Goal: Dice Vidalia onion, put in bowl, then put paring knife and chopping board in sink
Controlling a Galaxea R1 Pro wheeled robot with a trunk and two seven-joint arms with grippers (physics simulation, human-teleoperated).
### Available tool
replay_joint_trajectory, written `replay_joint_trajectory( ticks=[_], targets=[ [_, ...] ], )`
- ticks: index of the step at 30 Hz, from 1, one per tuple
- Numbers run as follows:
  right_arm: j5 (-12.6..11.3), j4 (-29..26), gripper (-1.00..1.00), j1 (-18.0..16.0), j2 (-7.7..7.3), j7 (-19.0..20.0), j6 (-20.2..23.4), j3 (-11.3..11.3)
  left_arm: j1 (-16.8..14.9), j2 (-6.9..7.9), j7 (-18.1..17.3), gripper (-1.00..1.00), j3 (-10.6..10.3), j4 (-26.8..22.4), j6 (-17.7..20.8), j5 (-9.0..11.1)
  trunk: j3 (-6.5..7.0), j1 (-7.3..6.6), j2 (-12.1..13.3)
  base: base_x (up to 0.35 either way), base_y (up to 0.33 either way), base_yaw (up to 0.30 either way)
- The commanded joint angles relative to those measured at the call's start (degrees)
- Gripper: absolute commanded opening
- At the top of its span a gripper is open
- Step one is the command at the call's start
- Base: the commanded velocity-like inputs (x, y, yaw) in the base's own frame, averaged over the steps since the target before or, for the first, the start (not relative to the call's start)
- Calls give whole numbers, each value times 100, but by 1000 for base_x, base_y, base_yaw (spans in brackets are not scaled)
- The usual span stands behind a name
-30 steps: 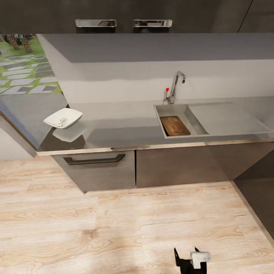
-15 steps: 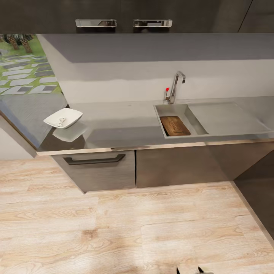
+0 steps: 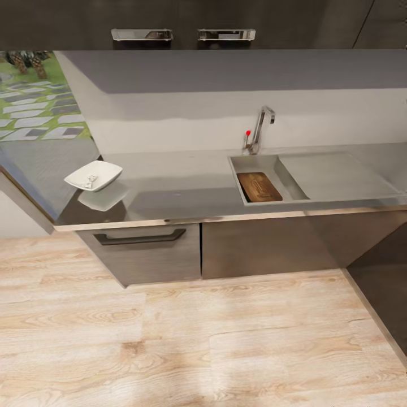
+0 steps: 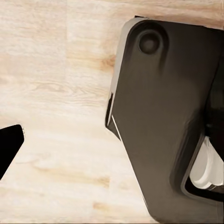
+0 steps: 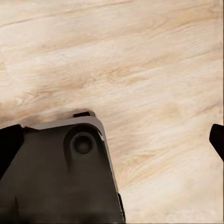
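While the head view takes in the countertop (image 3: 181, 186), both wrist views look down on pale wooden floor (image 5: 140, 56) and the robot's dark base (image 4: 163, 116). A chopping board (image 3: 259, 187) lies in the sink (image 3: 294, 183). Small pale pieces sit in the bowl (image 3: 94, 175). No writing is legible. Neither pincer's state can be told.

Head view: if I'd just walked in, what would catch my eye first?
Probably the brown chopping board lying flat in the steel sink, below the chrome tap with its red knob. Next, the white bowl at the countertop's left corner, with small pale bits inside. Pale wooden floor spreads across the foreground.
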Motion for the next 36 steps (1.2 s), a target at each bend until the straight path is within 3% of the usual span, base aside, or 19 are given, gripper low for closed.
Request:
replay_joint_trajectory(
  ticks=[1, 3, 5, 7, 27, 36],
  targets=[
    [-210, -15, 100, -5, 1, -15, 69, 45, 3, 2, 19, 100, -13, 84, -3, 58, -4, 4, -10, 0, 0, -112],
    [-743, -5, 100, 4, 1, 189, 152, 44, 3, 3, 25, 100, -15, 442, -26, 59, 8, 4, -10, 0, 0, -147],
    [-1032, -2, 100, 7, 0, 504, 191, 44, 3, 3, 26, 100, -11, 808, -45, 59, 22, 4, -10, 0, 0, -169],
    [-1120, 0, 100, 8, 5, 696, 213, 44, 3, 8, 27, 100, -8, 1141, -59, 58, 37, 4, -10, 0, 0, -176],
    [-1190, -9, 100, 9, 7, 838, 402, 44, 3, 55, 27, 100, -20, 3351, -70, 59, 187, 4, -10, 0, 0, -178],
    [-1190, 26, 100, 9, 40, 838, 403, 44, 3, 55, 27, 100, -13, 3501, -70, 60, 264, 4, -10, 0, 0, -29]
  ],
)
